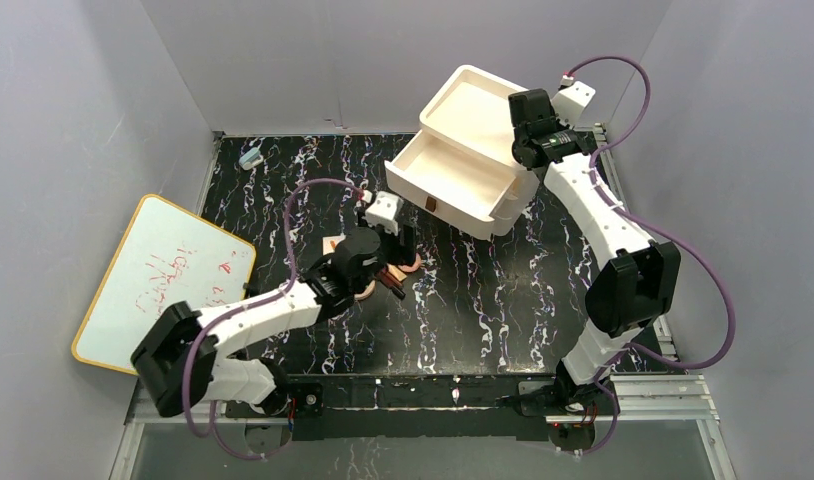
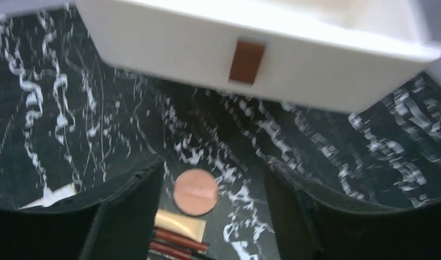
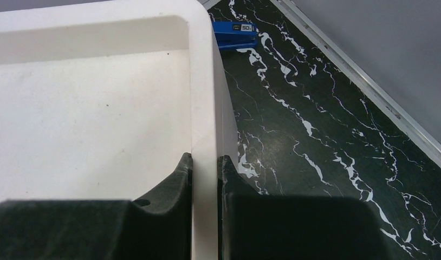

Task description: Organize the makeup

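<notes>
**Light, slick pieces under spread jaws**

The left gripper (image 2: 214, 168) hangs spread wide over the black marbled table (image 2: 72, 108). Below it lie a round copper-pink disc (image 2: 195, 192), and at its 6 o'clock a tan squeeze tube (image 2: 180, 225) and thin red-and-black pencils (image 2: 177, 242). All look light, stiff and slick; the flat disc likely wants a pinch across its rim. Toward 1 o'clock in the top view, the right gripper (image 3: 205, 162) pinches the white plastic drawer box's (image 3: 203, 97) wall.

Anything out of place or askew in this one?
The white drawer box sits skewed to the table edges, one drawer pulled out, with the jaws of the right gripper shut on its side wall. The whiteboard lies partly off the table at left. Nothing looks spilled or broken.
</notes>
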Robot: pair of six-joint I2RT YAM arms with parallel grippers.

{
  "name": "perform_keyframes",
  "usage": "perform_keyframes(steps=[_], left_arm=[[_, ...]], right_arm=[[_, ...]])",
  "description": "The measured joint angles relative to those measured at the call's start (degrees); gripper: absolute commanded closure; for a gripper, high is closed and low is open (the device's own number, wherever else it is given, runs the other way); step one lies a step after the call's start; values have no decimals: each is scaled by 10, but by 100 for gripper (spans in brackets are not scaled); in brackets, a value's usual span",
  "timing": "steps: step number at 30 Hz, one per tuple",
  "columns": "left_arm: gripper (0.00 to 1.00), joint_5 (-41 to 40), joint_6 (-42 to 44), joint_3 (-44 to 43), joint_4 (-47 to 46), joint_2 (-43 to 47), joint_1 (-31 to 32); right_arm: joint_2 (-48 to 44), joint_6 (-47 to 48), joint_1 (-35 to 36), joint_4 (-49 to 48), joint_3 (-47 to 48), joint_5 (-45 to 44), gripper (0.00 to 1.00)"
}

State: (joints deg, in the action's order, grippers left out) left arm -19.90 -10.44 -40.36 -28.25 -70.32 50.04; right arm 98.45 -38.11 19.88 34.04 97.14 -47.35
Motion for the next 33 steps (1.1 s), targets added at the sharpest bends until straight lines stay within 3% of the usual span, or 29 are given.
perform_keyframes(steps=[6,8,18,27,31,33], left_arm=[[54,-17,-50,-31,63,-132,0],[62,-18,-62,-41,73,-168,0],[64,-21,-95,-93,86,-262,0],[74,-23,-125,-97,106,-311,0],[100,-30,-138,-97,107,-315,0],[100,-33,-145,-99,107,-318,0]], right_arm=[[-5,4,0,-11,-8,2,99],[-8,5,0,-17,-14,2,99],[-22,6,-2,-45,-40,3,99],[-25,6,-3,-49,-44,8,99],[-29,6,-3,-56,-51,9,99],[-30,6,-4,-57,-52,10,99]])
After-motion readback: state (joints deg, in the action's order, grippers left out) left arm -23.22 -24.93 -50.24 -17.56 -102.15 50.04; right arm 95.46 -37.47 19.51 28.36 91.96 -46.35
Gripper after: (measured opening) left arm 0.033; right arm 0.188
